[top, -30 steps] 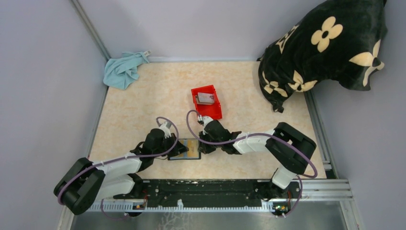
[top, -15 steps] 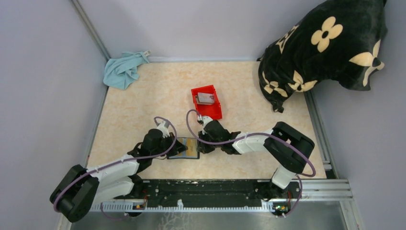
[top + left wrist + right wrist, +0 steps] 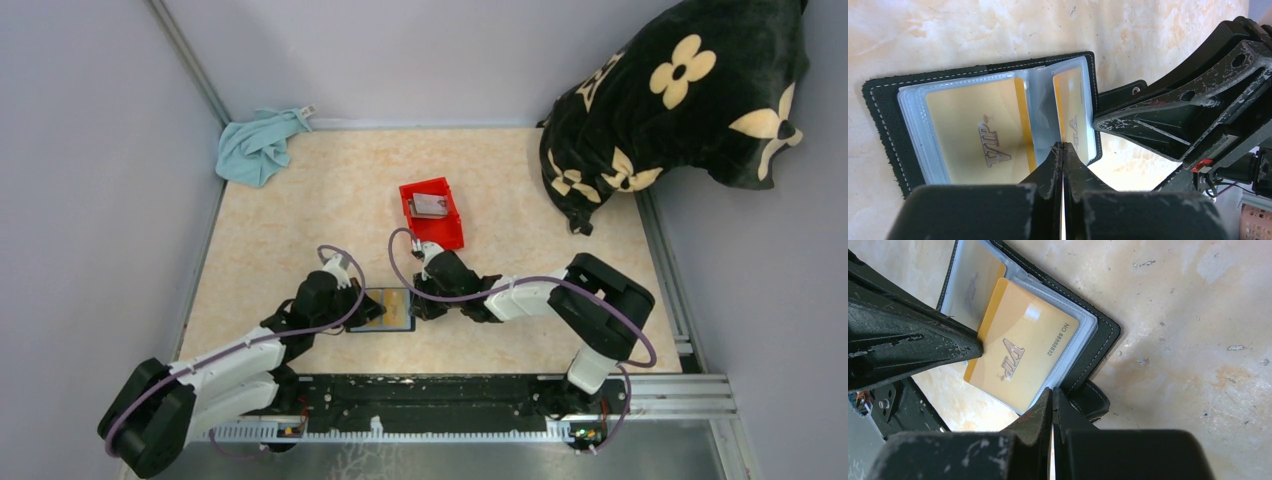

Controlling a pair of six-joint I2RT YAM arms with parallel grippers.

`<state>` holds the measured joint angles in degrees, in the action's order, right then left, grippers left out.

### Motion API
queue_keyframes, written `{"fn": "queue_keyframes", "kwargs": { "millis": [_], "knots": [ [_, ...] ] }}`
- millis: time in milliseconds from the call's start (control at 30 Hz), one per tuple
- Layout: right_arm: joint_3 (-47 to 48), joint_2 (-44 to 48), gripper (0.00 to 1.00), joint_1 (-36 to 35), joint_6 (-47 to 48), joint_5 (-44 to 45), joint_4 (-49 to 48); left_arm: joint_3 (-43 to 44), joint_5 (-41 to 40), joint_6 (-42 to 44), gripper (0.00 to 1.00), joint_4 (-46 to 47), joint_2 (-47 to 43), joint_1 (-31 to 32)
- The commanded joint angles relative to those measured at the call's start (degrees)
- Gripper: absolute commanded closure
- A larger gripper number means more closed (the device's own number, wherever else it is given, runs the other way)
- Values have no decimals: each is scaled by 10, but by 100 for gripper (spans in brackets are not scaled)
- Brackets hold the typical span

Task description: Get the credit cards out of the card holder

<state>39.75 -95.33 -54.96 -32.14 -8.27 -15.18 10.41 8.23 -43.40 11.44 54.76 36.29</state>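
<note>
Card holder [image 3: 883,107] lies open on table [image 3: 300,220], left gripper [image 3: 1063,146] clenched at half-out gold VIP card [image 3: 1023,357], right gripper [image 3: 1052,391] clenched at holder's edge; weak pinch could slip, dragging holder.

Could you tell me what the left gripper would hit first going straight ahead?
Probably the card holder: the shut left gripper points at the clear sleeve between two gold credit cards, seemingly touching it; depth is unclear.
</note>
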Motion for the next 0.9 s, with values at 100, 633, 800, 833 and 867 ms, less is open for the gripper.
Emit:
{"fn": "queue_keyframes", "kwargs": {
  "millis": [100, 633, 800, 833, 867],
  "knots": [
    [-10, -19, 100, 2, 0, 2, -11, 11, -24, 31, 100, -50, -29, -5],
    [-6, -25, 100, 5, 3, -1, -9, 31, -48, 62, 100, -149, -106, -36],
    [-6, -22, 100, 6, 3, -1, -7, 49, -54, 65, 100, -177, -125, -40],
    [-7, -19, 100, 5, 3, -1, -7, 53, -57, 62, 100, -182, -128, -40],
    [-8, -15, 100, 5, 3, 0, -7, 58, -61, 58, 100, -191, -131, -40]
  ]
}}
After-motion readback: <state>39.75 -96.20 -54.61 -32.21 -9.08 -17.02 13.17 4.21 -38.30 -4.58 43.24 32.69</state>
